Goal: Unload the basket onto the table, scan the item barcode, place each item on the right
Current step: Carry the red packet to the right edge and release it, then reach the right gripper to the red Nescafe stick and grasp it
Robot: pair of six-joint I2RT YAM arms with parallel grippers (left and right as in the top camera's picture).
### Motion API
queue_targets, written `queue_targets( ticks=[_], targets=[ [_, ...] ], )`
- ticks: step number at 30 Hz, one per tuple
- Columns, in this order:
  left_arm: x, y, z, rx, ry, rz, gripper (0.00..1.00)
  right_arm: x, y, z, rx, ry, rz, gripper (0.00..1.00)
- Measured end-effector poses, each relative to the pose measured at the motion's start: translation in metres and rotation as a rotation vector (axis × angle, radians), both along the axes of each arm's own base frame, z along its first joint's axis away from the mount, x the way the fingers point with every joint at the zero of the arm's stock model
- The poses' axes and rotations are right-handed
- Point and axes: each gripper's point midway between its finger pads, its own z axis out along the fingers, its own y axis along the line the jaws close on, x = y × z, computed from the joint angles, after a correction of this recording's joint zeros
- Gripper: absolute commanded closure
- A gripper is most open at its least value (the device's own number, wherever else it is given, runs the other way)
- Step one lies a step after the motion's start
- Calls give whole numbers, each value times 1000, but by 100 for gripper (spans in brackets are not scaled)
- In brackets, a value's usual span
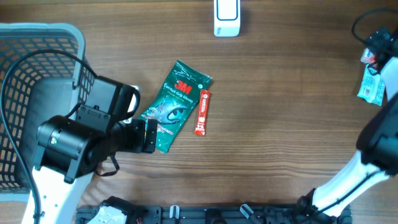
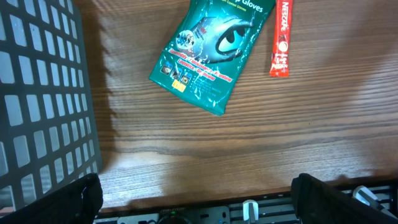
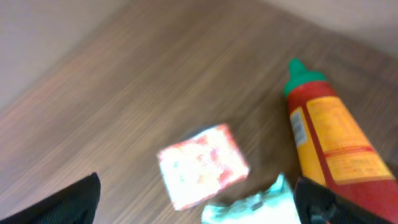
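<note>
- Step in hand: picking the item; nothing is lifted yet and nothing is presented to the white box-shaped scanner, which stands at the 12 o'clock edge of the brown wood-grain worktop.
- The left gripper has its fingers spread wide with nothing between them. It sits at the 7 o'clock end of the glossy green plastic glove packet, which lies flat just left of the worktop's centre.
- A slim red foil stick sachet lies just beside the packet at its 3 o'clock side, apart from it.
- The right gripper also has its fingers spread and pinches nothing. It hovers at the worktop's 2 o'clock corner over a red squeeze bottle with a green cap, a square pink-red packet and a crumpled mint-and-white packet.
- Which of these is the item to scan I cannot tell; the green packet, nearest the left fingers, seems likeliest.
- Next move, as I judge it: close on the packet's edge, lift it and turn its barcode towards the scanner at 12 o'clock. No barcode shows on the upper face.
- The grey mesh plastic basket sits at 9 o'clock.
- Readable: "3M" and "Comfort Grip Gloves" on the green packet; "NESCAFÉ" on the stick. The bottle's label is too blurred.
</note>
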Motion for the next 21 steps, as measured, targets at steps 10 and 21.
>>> queue_targets(
  ticks=[10, 21],
  targets=[
    [0, 0, 0, 0, 0, 0, 0, -24, 274, 69, 487, 59, 557, 5],
    [0, 0, 0, 0, 0, 0, 0, -131, 510, -27, 579, 516, 981, 21]
  ],
)
